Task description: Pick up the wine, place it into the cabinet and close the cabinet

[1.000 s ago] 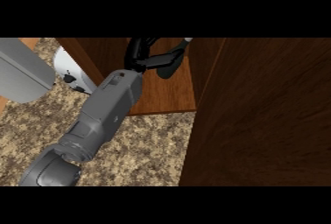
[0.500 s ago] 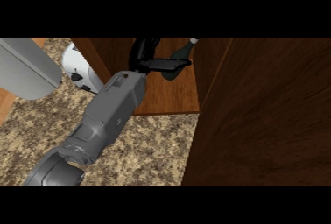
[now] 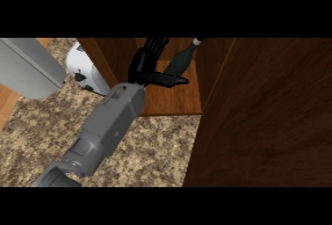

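Head view, looking steeply down. A grey forearm (image 3: 113, 118) enters from the lower left of the frame and rises diagonally to the upper centre, ending in the black left hand (image 3: 148, 72), which reaches inside the open cabinet (image 3: 170, 100).

The wine bottle (image 3: 181, 61) is inside the cabinet, at the upper centre of the frame and just right of the hand. It has a dark grey-green body that narrows to a slim neck with a pale cap (image 3: 197, 41). In this view its neck leans toward the upper right. Its lower end sits over the cabinet's reddish-brown wooden floor.

The fingers (image 3: 152, 50) are nearly straight. They point to the top of the frame and lie alongside the bottle's left flank rather than wrapping it. The thumb (image 3: 172, 81) sticks out to the right and crosses the bottle's lower end. Whether fingers or thumb touch the glass cannot be told.

The cabinet's door (image 3: 266, 114), a dark wood panel, stands open and fills the right third of the frame. The speckled stone surface (image 3: 149, 149) covers the lower left and centre. At the upper left are a plain light-grey body (image 3: 26, 66) with a rounded lower end and, just beside it, a white object (image 3: 81, 61) with small dark marks. What either one is cannot be told.
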